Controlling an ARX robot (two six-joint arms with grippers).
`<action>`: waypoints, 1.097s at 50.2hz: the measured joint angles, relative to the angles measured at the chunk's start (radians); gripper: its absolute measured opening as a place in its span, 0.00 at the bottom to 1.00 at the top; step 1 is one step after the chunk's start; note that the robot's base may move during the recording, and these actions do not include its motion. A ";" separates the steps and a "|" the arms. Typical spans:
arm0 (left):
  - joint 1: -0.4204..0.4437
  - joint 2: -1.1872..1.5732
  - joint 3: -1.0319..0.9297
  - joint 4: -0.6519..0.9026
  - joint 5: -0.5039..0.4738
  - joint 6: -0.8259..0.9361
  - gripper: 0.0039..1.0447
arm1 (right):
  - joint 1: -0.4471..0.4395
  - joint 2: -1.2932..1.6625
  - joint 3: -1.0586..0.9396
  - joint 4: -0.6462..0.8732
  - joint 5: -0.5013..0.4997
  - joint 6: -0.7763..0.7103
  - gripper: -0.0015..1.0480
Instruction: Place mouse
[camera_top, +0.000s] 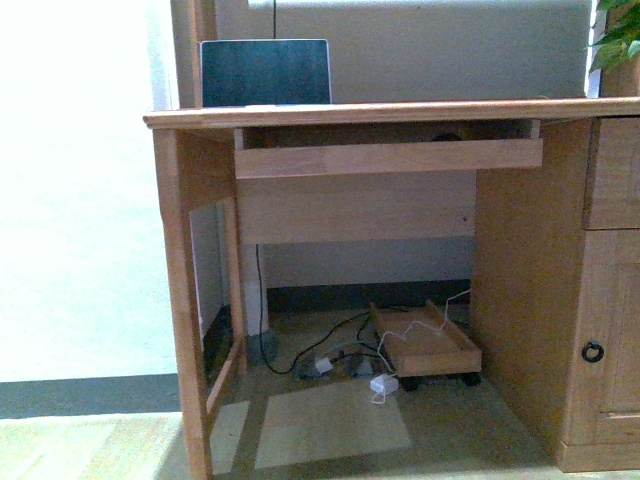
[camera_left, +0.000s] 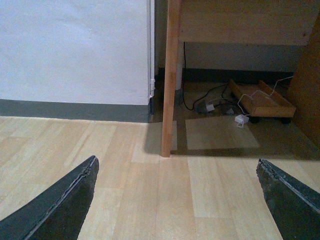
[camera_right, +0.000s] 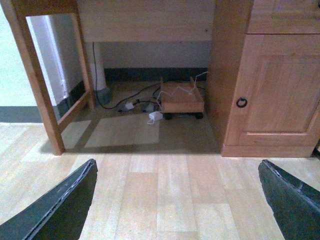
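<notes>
left claw (camera_left: 176, 160) spread wide, desk leg (camera_left: 170, 75) ahead of it; right claw (camera_right: 176, 162) spread wide, cabinet door (camera_right: 280, 90) ahead of it.

Wooden desk (camera_top: 400, 113) against pale wall (camera_top: 80, 200), cabinet door (camera_top: 610, 340) at right. Light wood floor (camera_top: 330, 430), cables (camera_top: 335, 362) and wheeled tray (camera_top: 430, 350) underneath.

Wooden desk, surface (camera_top: 400, 110) seen edge-on; laptop (camera_top: 265, 72) upright at its left rear, screen dark; leaves (camera_top: 618, 35) at the top right corner; pull-out tray (camera_top: 390, 157) just under the surface; mouse (camera_top: 447, 137) only a small dark dome in shadow behind the tray's front board; right pedestal has a drawer (camera_top: 612, 172) above a door (camera_top: 610, 340) with ring pull (camera_top: 593, 351); on the floor (camera_top: 330, 430) beneath, a low wheeled trolley (camera_top: 425, 345), tangled cables (camera_top: 300, 355), a white adapter (camera_top: 384, 384) just in front.
</notes>
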 joint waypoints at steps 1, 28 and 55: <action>0.000 0.000 0.000 0.000 0.000 0.000 0.93 | 0.000 0.000 0.000 0.000 0.000 0.000 0.93; 0.000 0.000 0.000 0.000 0.000 0.000 0.93 | 0.000 0.000 0.000 0.000 0.000 0.000 0.93; 0.000 0.000 0.000 0.000 0.000 0.000 0.93 | 0.000 0.000 0.000 0.000 0.000 0.000 0.93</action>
